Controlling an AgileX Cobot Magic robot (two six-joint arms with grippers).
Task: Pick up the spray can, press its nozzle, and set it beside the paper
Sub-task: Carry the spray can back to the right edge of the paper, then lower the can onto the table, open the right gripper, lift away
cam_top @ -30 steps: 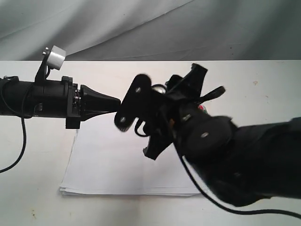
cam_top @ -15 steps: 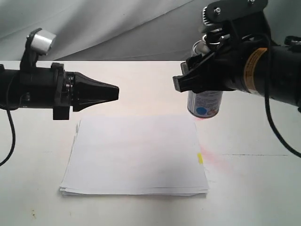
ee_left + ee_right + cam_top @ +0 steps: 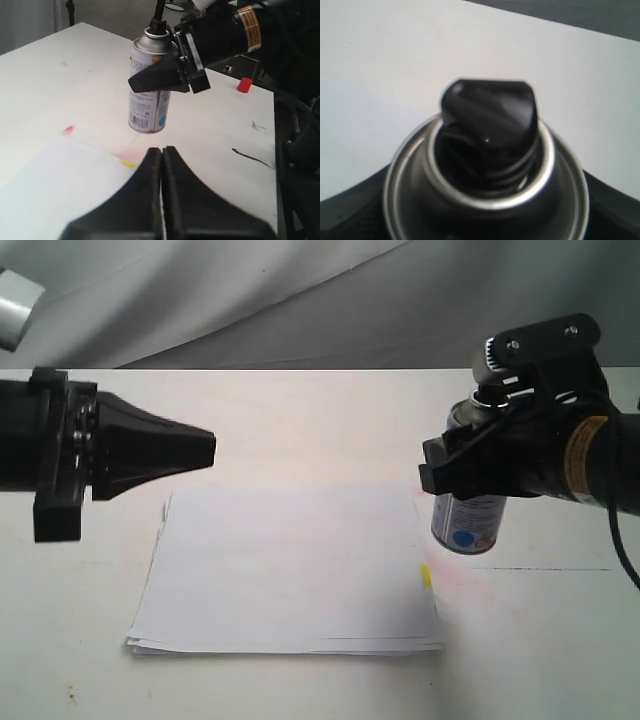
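Observation:
The silver spray can (image 3: 468, 525) with its blue dot stays upright just right of the paper (image 3: 285, 570), held in the air well above the table. My right gripper (image 3: 452, 472) is shut on the spray can's upper body. The left wrist view shows the spray can (image 3: 147, 107), the black nozzle (image 3: 158, 26) and the right gripper (image 3: 162, 77) clamped round it. Seen in the right wrist view, the nozzle (image 3: 490, 112) rises from the silver dome with nothing pressing it. My left gripper (image 3: 208, 447) (image 3: 161, 152) is shut and empty, above the paper's far left corner.
A yellow mark (image 3: 426, 578) and pink tint sit at the paper's right edge near the can. A small red cap (image 3: 243, 85) lies on the white table (image 3: 300, 420) beyond the can. A grey cloth hangs behind the table.
The two arms have separated from the centre. My right gripper carried the can to the right and lowered it beside the paper. My left gripper drew back to the left.

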